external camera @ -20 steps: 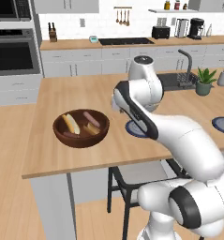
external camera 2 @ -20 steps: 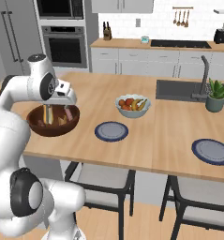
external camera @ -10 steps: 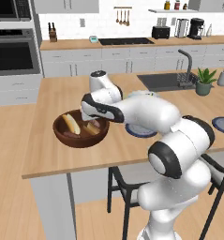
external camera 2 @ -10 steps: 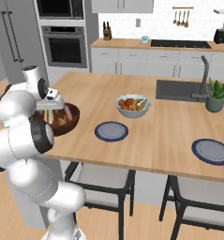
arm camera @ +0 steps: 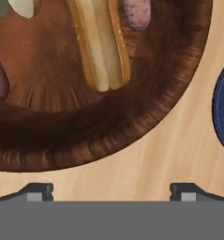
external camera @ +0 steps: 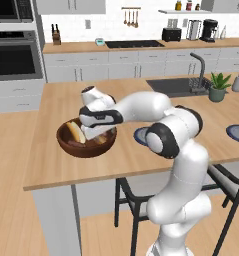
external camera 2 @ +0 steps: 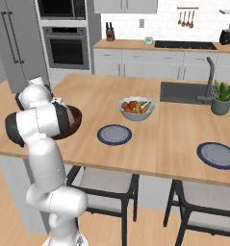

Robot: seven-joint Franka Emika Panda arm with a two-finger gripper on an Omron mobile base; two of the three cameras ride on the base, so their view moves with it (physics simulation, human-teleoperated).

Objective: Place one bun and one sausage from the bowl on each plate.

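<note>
Open gripper [arm camera: 111, 191] above bowl [arm camera: 146, 112] rim

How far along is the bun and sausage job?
Done: nothing yet. Both plates, the near plate and the far plate, are bare. In hand: the open, empty gripper hangs over the bowl, where two buns and two sausages lie. Left: one bun and one sausage onto each plate.
</note>
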